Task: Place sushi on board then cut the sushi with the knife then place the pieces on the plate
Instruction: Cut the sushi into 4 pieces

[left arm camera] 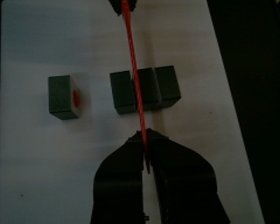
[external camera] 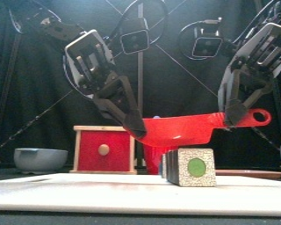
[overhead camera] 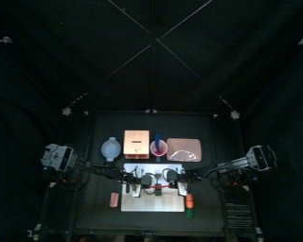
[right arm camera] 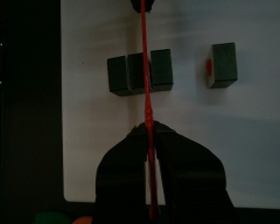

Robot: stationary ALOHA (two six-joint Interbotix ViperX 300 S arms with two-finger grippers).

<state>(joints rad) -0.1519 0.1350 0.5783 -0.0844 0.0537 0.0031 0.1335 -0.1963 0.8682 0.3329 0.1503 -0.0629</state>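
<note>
While both arms reach in over the white cutting board (overhead camera: 148, 203), the red knife (external camera: 184, 130) is held level between them, edge down; left gripper (external camera: 133, 132) pinched narrow on the blade end, right gripper (external camera: 234, 119) pinched narrow on the handle end, with the handle's ring sticking out past it. Both wrist views agree: each pair of jaws is closed tight on the thin red line of the knife (left gripper (left arm camera: 140, 144), right gripper (right arm camera: 149, 136)).

Sushi roll (external camera: 192, 167) sits on the board, right of middle in the front view; end face shows speckled white with a green centre. From the wrists it reads as a joined group of dark blocks (left arm camera: 143, 89) directly under the knife, the blade line crossing the group; a single piece (left arm camera: 64, 94) stands upright on the board well apart from the group, to one side of the blade. Whether the edge touches the top of the blocks: cannot tell; in the front view it is just above them.

Behind the board, in a row: blue-grey bowl (overhead camera: 110, 146), wooden box (overhead camera: 137, 144) with red drawer front, red cup (overhead camera: 158, 146), pink tray (overhead camera: 185, 148); no sushi visible on the tray.
</note>
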